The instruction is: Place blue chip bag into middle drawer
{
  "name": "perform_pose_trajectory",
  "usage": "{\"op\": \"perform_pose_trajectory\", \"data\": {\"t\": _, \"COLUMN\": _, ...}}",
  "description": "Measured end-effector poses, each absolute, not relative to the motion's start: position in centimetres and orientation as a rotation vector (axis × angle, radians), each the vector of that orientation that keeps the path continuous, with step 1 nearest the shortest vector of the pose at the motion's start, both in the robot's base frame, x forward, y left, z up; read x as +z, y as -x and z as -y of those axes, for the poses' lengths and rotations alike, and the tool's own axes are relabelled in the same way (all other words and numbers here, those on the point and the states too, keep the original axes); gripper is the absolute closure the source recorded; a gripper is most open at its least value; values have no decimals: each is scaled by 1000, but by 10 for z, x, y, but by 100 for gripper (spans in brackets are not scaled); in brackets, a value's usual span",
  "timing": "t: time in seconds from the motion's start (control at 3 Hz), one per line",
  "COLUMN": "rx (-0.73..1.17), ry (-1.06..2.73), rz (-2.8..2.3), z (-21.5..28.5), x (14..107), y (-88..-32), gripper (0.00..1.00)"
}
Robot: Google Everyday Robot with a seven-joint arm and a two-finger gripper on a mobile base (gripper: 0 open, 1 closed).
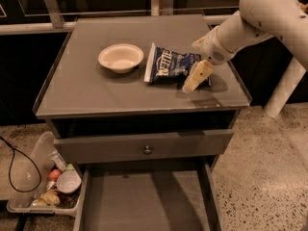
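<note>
Nearest, the middle drawer stands pulled out, so the opening step looks done. To its left sits a clear bin of small items, and above it a shut drawer front with a round knob. Farther back on the tabletop the blue chip bag lies flat, just right of a cream bowl. The gripper is low at the bag's right end; it is wide open. Grasping, carrying and release appear to remain.
</note>
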State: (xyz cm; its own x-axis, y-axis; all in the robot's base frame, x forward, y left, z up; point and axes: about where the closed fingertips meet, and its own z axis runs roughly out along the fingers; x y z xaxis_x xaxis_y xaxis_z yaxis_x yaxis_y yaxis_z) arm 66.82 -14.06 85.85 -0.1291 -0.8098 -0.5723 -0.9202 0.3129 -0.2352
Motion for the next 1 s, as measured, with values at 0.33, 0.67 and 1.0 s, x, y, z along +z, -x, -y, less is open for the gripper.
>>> {"op": "perform_pose_trajectory", "data": {"t": 0.33, "rx": 232, "ry": 1527, "rz": -1967, "z": 140, "x": 857, "y": -669, "gripper": 19}}
{"op": "perform_pose_trajectory", "data": {"t": 0.67, "rx": 232, "ry": 1527, "rz": -1967, "z": 140, "x": 857, "y": -669, "gripper": 43}}
{"op": "perform_pose_trajectory", "data": {"t": 1.0, "rx": 233, "ry": 1527, "rz": -1967, "z": 140, "x": 857, "y": -669, "gripper": 66}}
